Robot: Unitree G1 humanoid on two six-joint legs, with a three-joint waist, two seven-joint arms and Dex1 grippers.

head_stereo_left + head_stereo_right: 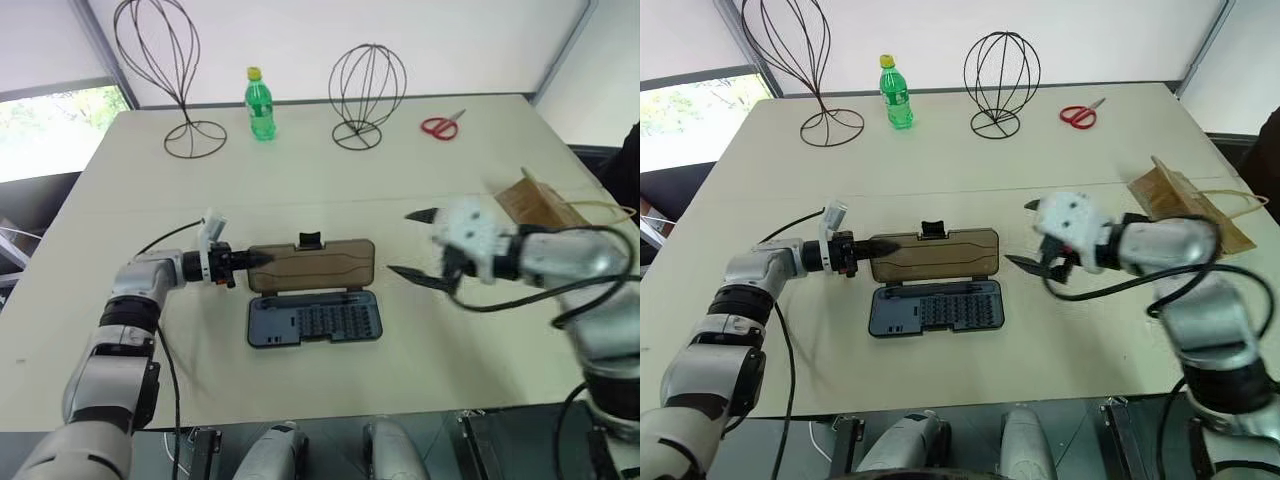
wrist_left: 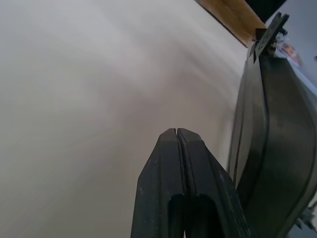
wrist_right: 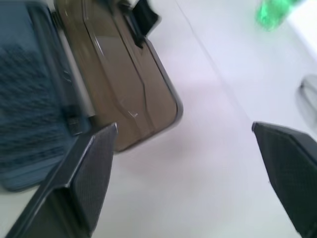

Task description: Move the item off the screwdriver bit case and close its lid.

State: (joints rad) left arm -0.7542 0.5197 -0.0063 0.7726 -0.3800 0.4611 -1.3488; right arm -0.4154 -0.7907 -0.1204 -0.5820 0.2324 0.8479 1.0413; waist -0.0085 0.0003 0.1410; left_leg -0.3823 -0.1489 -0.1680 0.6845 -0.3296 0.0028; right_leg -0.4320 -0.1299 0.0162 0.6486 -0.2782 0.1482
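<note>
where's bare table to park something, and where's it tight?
Free: the near strip of the table in front of the screwdriver bit case; the wide band between the lid and the green bottle. Tight: the case's left end by the left gripper, and between right gripper and paper bag.

Smoky-brown lid [image 1: 935, 253], blue-grey tray [image 1: 937, 307], tan bag [image 1: 1185, 203].
</note>
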